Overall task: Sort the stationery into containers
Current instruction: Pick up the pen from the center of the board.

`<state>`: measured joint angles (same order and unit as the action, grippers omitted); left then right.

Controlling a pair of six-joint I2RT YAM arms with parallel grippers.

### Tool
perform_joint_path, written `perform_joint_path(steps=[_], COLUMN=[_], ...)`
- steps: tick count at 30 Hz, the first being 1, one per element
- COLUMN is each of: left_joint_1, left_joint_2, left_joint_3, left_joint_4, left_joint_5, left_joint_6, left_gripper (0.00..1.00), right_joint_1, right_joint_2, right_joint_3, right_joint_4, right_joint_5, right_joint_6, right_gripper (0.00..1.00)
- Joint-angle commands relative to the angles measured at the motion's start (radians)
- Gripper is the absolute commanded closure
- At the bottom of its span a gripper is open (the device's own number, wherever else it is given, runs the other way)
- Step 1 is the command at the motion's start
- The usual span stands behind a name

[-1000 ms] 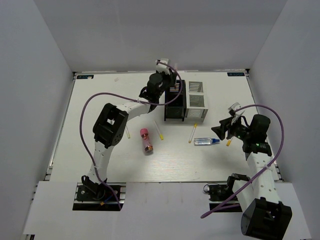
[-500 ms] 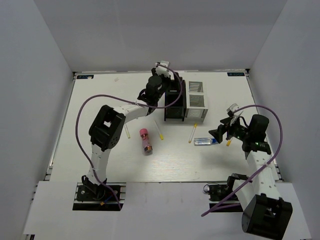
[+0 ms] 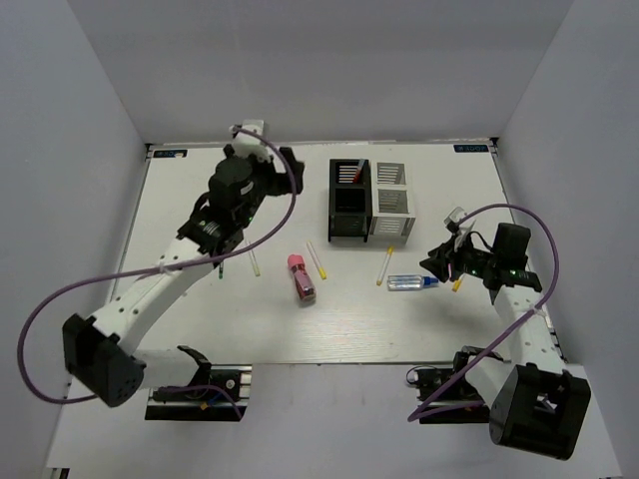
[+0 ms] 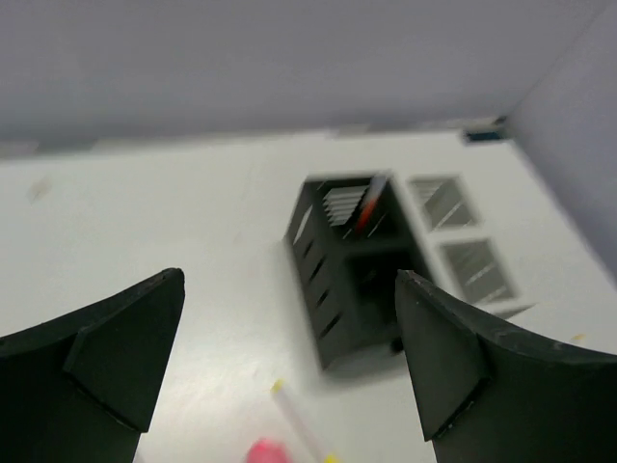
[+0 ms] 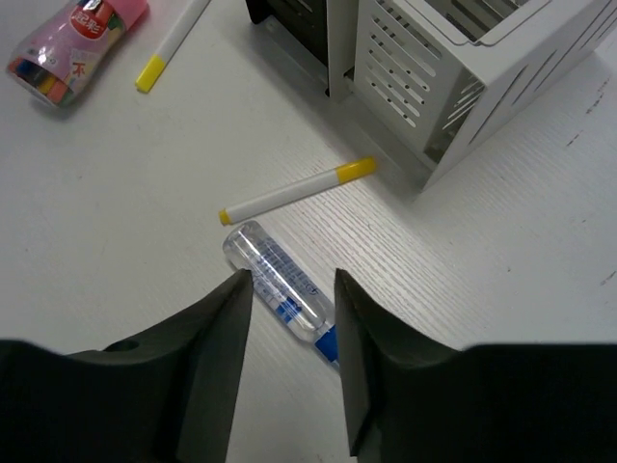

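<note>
The black container [image 3: 349, 200] and the white-grey container [image 3: 391, 202] stand joined at mid-table. A red-white pen [image 3: 357, 170] leans inside the black one [image 4: 352, 280]. My left gripper [image 3: 284, 168] hovers to their left, wide open and empty [image 4: 289, 318]. A clear blue-capped bottle [image 3: 409, 283] lies in front of the white container. My right gripper [image 3: 436, 265] sits low over its cap end. In the right wrist view the bottle [image 5: 275, 280] runs between the fingers [image 5: 292, 289], which are open.
A pink-capped tube [image 3: 302, 276] lies in front of the black container. White-and-yellow pens lie at the left [image 3: 255, 262], beside the tube [image 3: 317, 260], by the bottle [image 3: 385, 265] and under my right arm [image 3: 457, 283]. Grey walls enclose the table.
My left arm has swung left, away from the black container, with its jaws opened; the red-white pen now stands inside. My right gripper has come down over the bottle and its jaws have narrowed.
</note>
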<state>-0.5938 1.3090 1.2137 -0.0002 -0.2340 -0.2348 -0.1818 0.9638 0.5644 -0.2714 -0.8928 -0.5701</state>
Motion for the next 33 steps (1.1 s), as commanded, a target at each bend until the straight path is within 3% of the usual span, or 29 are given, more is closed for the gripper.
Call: perform_joint_path(steps=[1, 4, 8, 11, 14, 18, 19, 20, 21, 22, 23, 25, 29, 33], left_joint_1=[0.015, 0.035, 0.054, 0.063, 0.094, 0.188, 0.210, 0.230, 0.245, 0.259, 0.285, 0.307, 0.344, 0.382], left_joint_2=[-0.078, -0.215, -0.327, -0.352, -0.341, -0.138, -0.093, -0.055, -0.024, -0.001, 0.025, 0.050, 0.153, 0.228], left_joint_3=[-0.141, -0.252, -0.380, -0.382, -0.413, -0.350, -0.330, -0.312, -0.295, -0.283, -0.270, -0.252, -0.211, -0.169], left_joint_4=[-0.369, -0.414, -0.497, -0.576, -0.577, -0.577, -0.577, -0.577, -0.563, -0.551, -0.534, -0.506, -0.517, -0.517], left_joint_5=[-0.140, -0.192, -0.238, -0.250, -0.291, -0.275, -0.256, -0.228, -0.181, -0.154, -0.124, -0.073, -0.044, -0.031], left_joint_6=[-0.031, -0.031, -0.060, -0.122, -0.141, -0.150, -0.140, -0.139, -0.124, -0.115, -0.115, -0.106, -0.094, -0.064], left_gripper=[0.00, 0.00, 0.00, 0.00, 0.03, 0.08, 0.10, 0.11, 0.13, 0.16, 0.17, 0.20, 0.21, 0.30], right_joint_1=[0.021, 0.051, 0.120, 0.215, 0.280, 0.327, 0.335, 0.337, 0.337, 0.340, 0.338, 0.341, 0.344, 0.337], right_joint_2=[0.016, 0.019, 0.018, 0.029, 0.050, 0.047, 0.050, 0.050, 0.052, 0.056, 0.055, 0.053, 0.027, 0.021], right_joint_3=[0.081, 0.104, 0.161, 0.218, 0.253, 0.192, 0.190, 0.193, 0.199, 0.207, 0.241, 0.264, 0.272, 0.253], right_joint_4=[-0.071, -0.089, -0.181, -0.184, -0.158, -0.057, -0.049, -0.052, -0.061, -0.083, -0.098, -0.126, -0.094, -0.078], right_joint_5=[0.023, 0.081, 0.126, 0.176, 0.186, 0.183, 0.193, 0.199, 0.204, 0.203, 0.203, 0.207, 0.226, 0.192], right_joint_6=[-0.060, -0.065, -0.116, -0.079, -0.014, 0.048, 0.055, 0.056, 0.055, 0.052, 0.050, 0.038, 0.071, 0.092], right_gripper=[0.53, 0.44, 0.44, 0.43, 0.43, 0.43, 0.47, 0.61, 0.76, 0.99, 1.00, 1.00, 0.69, 0.66])
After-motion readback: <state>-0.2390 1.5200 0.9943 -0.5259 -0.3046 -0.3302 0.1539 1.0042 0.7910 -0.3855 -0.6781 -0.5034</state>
